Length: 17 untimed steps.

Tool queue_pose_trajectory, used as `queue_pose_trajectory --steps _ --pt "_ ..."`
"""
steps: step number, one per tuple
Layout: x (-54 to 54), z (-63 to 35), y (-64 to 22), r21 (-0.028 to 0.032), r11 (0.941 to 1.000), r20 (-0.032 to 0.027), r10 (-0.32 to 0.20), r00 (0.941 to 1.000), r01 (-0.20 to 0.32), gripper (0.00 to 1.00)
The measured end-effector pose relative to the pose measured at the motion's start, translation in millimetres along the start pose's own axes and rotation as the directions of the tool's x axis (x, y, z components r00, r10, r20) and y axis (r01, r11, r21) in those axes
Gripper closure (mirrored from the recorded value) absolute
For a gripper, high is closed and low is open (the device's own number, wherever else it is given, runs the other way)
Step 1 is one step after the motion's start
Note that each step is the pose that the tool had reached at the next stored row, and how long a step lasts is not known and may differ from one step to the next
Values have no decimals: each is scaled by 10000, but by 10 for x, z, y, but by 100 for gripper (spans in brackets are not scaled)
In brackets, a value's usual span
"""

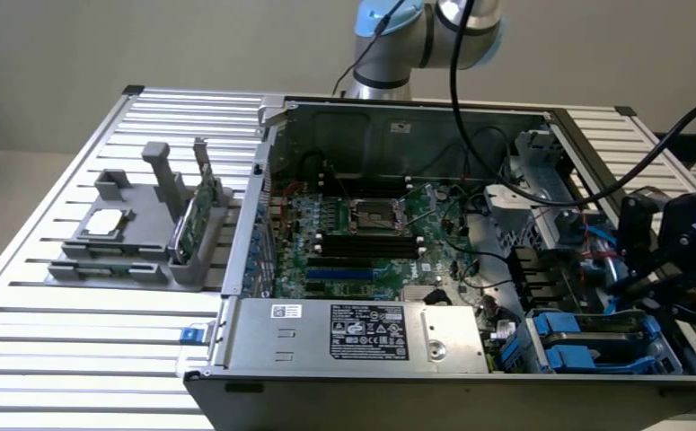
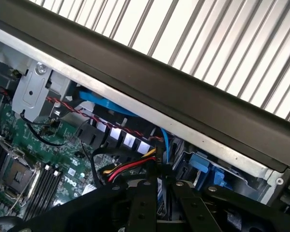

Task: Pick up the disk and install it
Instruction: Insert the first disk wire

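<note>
An open desktop computer case [image 1: 444, 117] lies on its side on a slatted metal counter [image 1: 60, 305], with the green motherboard [image 1: 365, 233] facing up and the silver power supply [image 1: 354, 334] along the near edge. The arm's black gripper [image 1: 653, 283] hangs over the case's drive bays at the exterior view's right, among black cables.

In the wrist view the two black fingers [image 2: 144, 205] stand close together, nearly closed, with the end of the cables pinched between them.

Just below the gripper in the exterior view, a blue plastic carrier [image 1: 587, 346] with a grey metal drive sits flat in the bay at the near right corner of the case, its long side running roughly along the case's front edge. Red, yellow and black wires [image 2: 128, 166] and a blue cable [image 2: 104, 104] run to the fingers.

At the exterior view's left, a grey holder [image 1: 132, 229] on the counter carries a small square silver chip [image 1: 106, 222] and an upright green circuit card [image 1: 192, 220], well apart from the gripper.
</note>
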State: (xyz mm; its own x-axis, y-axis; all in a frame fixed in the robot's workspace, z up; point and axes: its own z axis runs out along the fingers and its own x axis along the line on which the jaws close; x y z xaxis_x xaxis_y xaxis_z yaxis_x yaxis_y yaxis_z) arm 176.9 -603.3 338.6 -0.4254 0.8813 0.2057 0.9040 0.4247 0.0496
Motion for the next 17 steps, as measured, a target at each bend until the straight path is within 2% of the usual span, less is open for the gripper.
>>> queue_pose_trajectory --steps 4,6,12,14,17 --pt "1 -3 -2 85 9998 -183 154 9997 -152 83" --pt "2 -8 -2 126 9996 -240 239 9994 -236 83" --pt "13 -35 -9 197 9994 -260 298 9992 -293 83" --pt "15 -36 -15 266 9992 -254 318 9992 -312 83" --pt "17 -36 -19 412 9985 -245 370 9990 -360 83"
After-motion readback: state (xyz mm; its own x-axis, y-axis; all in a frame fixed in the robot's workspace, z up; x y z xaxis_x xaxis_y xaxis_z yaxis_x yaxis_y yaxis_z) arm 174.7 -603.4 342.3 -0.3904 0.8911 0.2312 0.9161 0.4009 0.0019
